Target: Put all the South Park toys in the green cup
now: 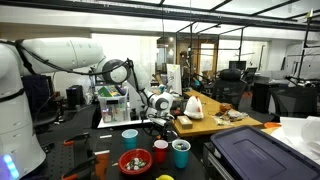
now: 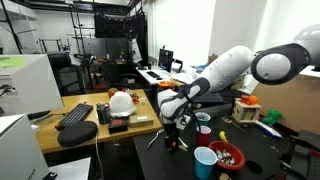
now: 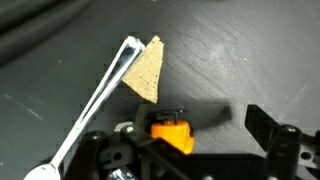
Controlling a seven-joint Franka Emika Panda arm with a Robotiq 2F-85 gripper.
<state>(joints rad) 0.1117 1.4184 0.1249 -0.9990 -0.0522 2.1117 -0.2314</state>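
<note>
Three views, entered in turn.

Exterior view: gripper low over the dark table, short of the cup row. Green cup stands upright at the row's end, with the red cup just beside it. Light-blue cup sits further back and the red bowl in front.

Exterior view, opposite angle: gripper down near the table surface. The green cup is too small here to pick out with confidence.

Wrist view: orange toy (black on top, figure details blurred) lies on the dark surface between the jaws. It sits close to one side, with a clear gap to the other finger. Jaws apart, nothing clamped. Tan wedge and white stick lie just beyond the toy, touching each other but apart from it.

Step in hand, as judged: taking up the orange toy. To do it well:
- centre the toy between the fingers before closing, so the near finger does not shove it aside
- settle low enough to catch its body rather than its top
- keep clear of the wedge and stick
- lift straight, carry it over the green cup's mouth, and release low so it drops inside
</note>
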